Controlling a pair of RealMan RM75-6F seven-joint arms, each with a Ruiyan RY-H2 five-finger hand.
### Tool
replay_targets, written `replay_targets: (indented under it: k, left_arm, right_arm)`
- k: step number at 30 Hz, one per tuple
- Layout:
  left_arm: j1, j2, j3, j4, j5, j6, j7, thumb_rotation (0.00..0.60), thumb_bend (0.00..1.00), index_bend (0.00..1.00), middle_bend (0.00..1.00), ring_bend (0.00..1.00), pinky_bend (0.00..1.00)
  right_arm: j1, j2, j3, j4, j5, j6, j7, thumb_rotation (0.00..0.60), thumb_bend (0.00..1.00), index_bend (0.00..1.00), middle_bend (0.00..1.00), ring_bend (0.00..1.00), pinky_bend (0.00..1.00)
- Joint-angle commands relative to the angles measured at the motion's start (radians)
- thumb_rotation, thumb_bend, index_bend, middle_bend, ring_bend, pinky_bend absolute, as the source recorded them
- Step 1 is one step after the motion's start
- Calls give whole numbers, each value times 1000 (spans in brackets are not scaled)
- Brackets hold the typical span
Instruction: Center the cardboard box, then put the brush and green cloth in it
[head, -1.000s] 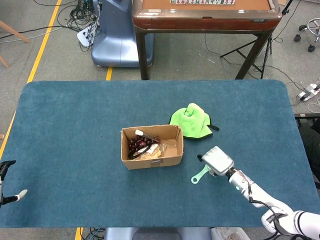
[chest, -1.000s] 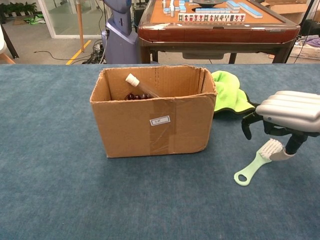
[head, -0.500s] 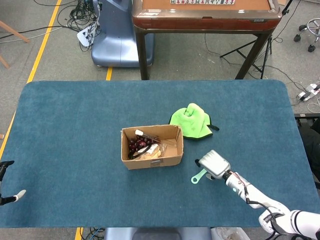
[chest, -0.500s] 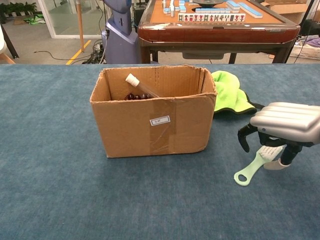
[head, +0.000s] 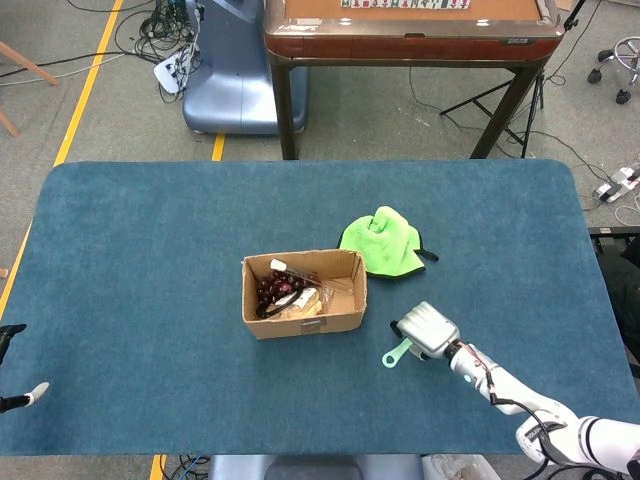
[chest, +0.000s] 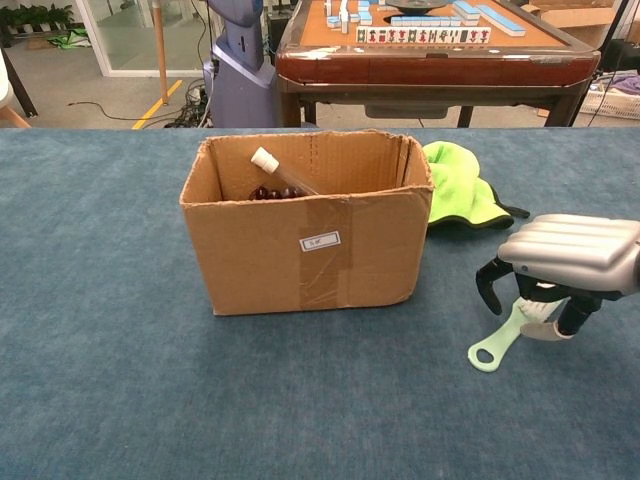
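Cardboard box (head: 304, 295) sits open-topped near the middle of the blue table (head: 150, 250), with a white-capped tube and dark items visible inside it. Just beyond its far right corner the green cloth (head: 382, 242) lies crumpled on the table, a dark edge showing beneath it, apart from the box. To the near right of the box the brush (chest: 505, 334) lies flat on the table, its pale green handle with a ring end pointing toward the near left and its white bristle head under the right hand (chest: 565, 265). That hand is lowered over the brush head, palm down, with dark fingers (chest: 487, 280) curled down on either side of the bristles; whether they actually clamp the brush or only surround it cannot be told. At the near left edge of the head view only the tips of the left hand (head: 12, 368) show, and its fingers are apart.
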Motion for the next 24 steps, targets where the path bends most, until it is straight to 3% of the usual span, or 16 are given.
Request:
replay_targets:
  k: [1, 24]
  left_arm:
    - [1, 1, 1, 1, 1, -1, 0, 600, 109, 183, 166, 38, 175]
    - [4, -1, -3, 0, -2, 4, 1, 600, 110, 183, 166, 38, 176]
  right_arm:
    - [4, -6, -2, 8, 6, -13, -4, 600, 332, 478, 1000, 1000, 1000]
    - [5, -25, -8, 34, 20, -23, -18, 600, 324, 478, 1000, 1000, 1000]
